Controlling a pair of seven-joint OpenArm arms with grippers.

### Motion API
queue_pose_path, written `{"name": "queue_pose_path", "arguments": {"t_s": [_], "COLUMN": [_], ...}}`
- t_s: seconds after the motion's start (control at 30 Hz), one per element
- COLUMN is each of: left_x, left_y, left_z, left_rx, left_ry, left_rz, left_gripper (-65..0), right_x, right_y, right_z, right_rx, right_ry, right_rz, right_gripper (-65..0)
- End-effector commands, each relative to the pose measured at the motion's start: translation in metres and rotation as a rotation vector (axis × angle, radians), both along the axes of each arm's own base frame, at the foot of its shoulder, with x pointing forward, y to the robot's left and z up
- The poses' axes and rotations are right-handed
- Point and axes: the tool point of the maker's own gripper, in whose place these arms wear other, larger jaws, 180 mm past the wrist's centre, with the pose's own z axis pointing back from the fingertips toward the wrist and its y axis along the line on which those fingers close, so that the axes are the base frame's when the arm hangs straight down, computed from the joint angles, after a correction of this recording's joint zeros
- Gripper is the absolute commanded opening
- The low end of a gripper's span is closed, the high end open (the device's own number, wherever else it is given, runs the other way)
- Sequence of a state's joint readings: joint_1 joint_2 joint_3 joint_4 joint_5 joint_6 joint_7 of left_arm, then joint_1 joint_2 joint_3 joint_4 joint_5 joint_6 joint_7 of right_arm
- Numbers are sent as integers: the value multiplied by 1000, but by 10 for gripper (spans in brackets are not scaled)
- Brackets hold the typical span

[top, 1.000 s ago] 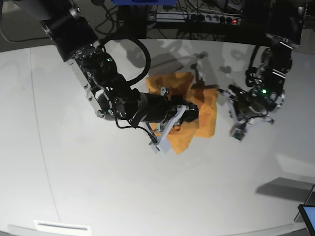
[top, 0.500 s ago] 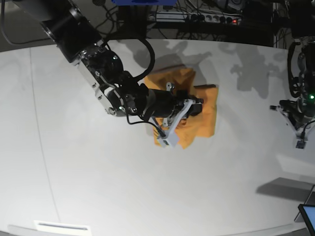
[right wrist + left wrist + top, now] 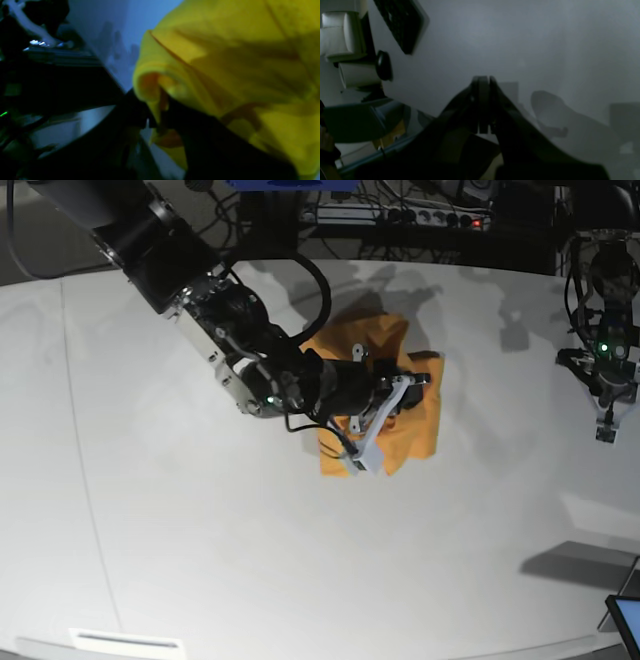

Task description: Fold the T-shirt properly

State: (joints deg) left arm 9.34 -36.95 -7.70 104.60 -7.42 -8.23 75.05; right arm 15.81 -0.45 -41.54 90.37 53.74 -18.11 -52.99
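near the middle of the table (image 3: pixel 150 530) i see the shirt (image 3: pixel 425 405) lying in a folded orange-yellow bundle, with my right arm stretched across it from the left of the base view. my right gripper (image 3: pixel 385 425) holds part of the cloth up above the table; through its wrist camera a rolled edge of the shirt (image 3: pixel 225 62) bunches right at the dark fingers, which look nearly closed on a fold, though blur hides the exact pinch. my left gripper (image 3: pixel 603 415) hangs at the far right edge, well apart from the shirt, its fingers (image 3: pixel 482 100) pressed together on nothing
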Motion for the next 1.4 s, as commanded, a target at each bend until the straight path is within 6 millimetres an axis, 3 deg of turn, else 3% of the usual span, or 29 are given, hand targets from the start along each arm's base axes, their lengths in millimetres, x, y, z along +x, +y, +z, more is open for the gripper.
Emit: {"name": "queue_pose_path", "arguments": {"t_s": [0.0, 0.17, 0.4, 0.6, 0.7, 0.97, 1.13, 1.3, 1.37], "left_x": [6, 2, -2, -3, -4, -16, -17, -27, -41], "left_y": [7, 4, 4, 4, 5, 22, 21, 23, 30], "left_z": [15, 8, 5, 4, 2, -18, -23, -30, -38], "left_rx": [45, 65, 66, 66, 63, 42, 34, 35, 38], "left_ry": [-23, 60, 77, 79, 85, 146, 132, 162, 204], "left_rz": [-19, -95, -98, -98, -93, -32, -60, -57, -40], "left_gripper": [-650, -650, -650, -650, -650, -650, -650, -650, -650], "right_x": [4, 1, 4, -3, -15, -20, 3, 32, 37], "right_y": [11, 17, 16, 21, 31, 37, 16, -24, -45], "right_z": [16, 5, 6, 18, 35, 72, 72, 64, 61], "right_rx": [38, 7, 4, 20, 44, 104, 74, 63, 50], "right_ry": [-29, -1, -12, -47, -102, -199, -228, -201, -208], "right_rz": [14, 20, 17, 49, 102, 141, 85, -52, -93], "right_gripper": [-647, -647, -630, -405, -322, -308, -310, -312, -312]}}
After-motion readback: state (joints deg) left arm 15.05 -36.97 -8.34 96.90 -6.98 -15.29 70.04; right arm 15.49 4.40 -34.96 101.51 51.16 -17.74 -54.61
